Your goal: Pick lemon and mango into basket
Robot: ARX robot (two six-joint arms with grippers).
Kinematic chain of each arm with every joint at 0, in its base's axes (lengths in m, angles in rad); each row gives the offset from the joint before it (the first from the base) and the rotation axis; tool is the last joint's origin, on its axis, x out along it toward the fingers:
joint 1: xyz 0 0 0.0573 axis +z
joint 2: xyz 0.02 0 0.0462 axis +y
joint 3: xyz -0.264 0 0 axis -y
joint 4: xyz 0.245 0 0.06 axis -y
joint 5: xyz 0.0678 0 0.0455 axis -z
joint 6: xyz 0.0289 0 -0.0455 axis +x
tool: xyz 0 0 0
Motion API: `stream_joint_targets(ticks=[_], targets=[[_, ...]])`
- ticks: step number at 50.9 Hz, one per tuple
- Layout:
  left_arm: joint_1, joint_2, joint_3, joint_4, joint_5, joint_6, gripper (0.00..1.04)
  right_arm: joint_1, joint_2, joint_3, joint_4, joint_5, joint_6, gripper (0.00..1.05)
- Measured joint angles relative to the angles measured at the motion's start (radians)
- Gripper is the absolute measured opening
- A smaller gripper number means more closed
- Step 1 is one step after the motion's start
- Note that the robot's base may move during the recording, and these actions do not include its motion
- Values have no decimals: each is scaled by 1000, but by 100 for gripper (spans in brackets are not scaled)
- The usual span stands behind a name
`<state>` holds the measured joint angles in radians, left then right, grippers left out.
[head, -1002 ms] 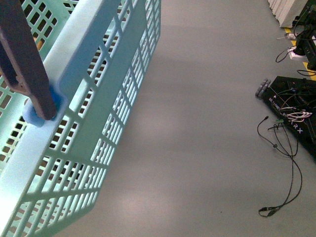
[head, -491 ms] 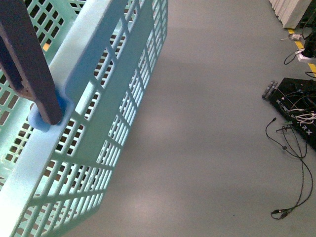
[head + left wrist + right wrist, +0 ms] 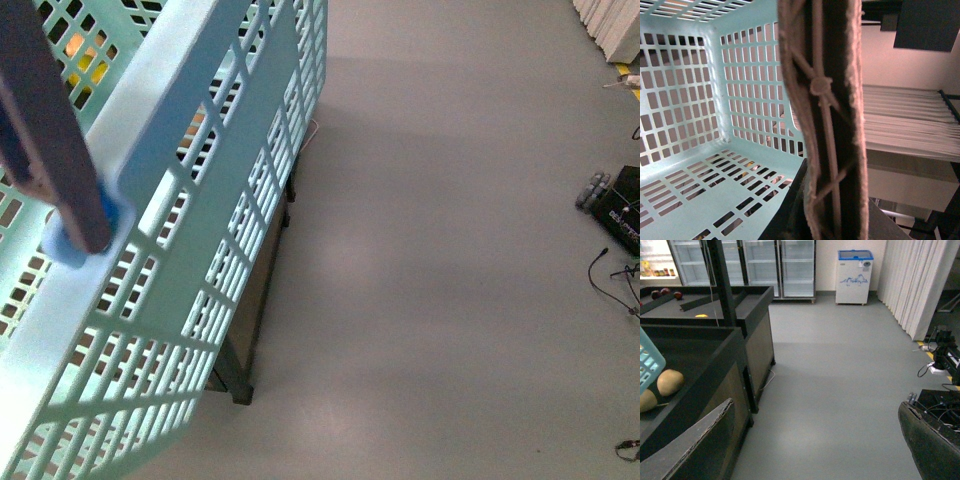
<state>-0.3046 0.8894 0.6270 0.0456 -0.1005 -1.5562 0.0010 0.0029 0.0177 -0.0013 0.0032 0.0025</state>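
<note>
The light blue slotted basket [image 3: 190, 230] fills the left of the front view, hanging tilted from its brown handle [image 3: 50, 140]. In the left wrist view my left gripper [image 3: 826, 220] is shut on the handle [image 3: 832, 115], above the basket's floor [image 3: 700, 210], where no fruit shows. Orange-yellow patches [image 3: 85, 62] show through the basket's slots; I cannot tell which fruit they are. My right gripper [image 3: 815, 450] is open and empty over the grey floor. A corner of the basket [image 3: 647, 367] shows in the right wrist view. A small yellow-orange thing [image 3: 701, 316] lies in a far bin.
Black display bins [image 3: 715, 365] stand beside the basket, with two tan round fruits [image 3: 669, 382] and red fruits [image 3: 665, 291]. A black stand leg [image 3: 262, 300] is under the basket. Glass-door fridges and a white chest freezer [image 3: 854, 275] line the back. Cables and black gear [image 3: 620, 220] lie at the right.
The view has swung: the black gear and cables slid towards the right edge, and a black stand has come into view beneath the basket. The left gripper still holds the handle.
</note>
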Motion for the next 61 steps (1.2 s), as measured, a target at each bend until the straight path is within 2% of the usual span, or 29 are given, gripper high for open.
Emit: stream_joint_targets(ticks=[61], targets=[[0,1,1,0,-2,0,7,0,2,0,0,-2,0,96]])
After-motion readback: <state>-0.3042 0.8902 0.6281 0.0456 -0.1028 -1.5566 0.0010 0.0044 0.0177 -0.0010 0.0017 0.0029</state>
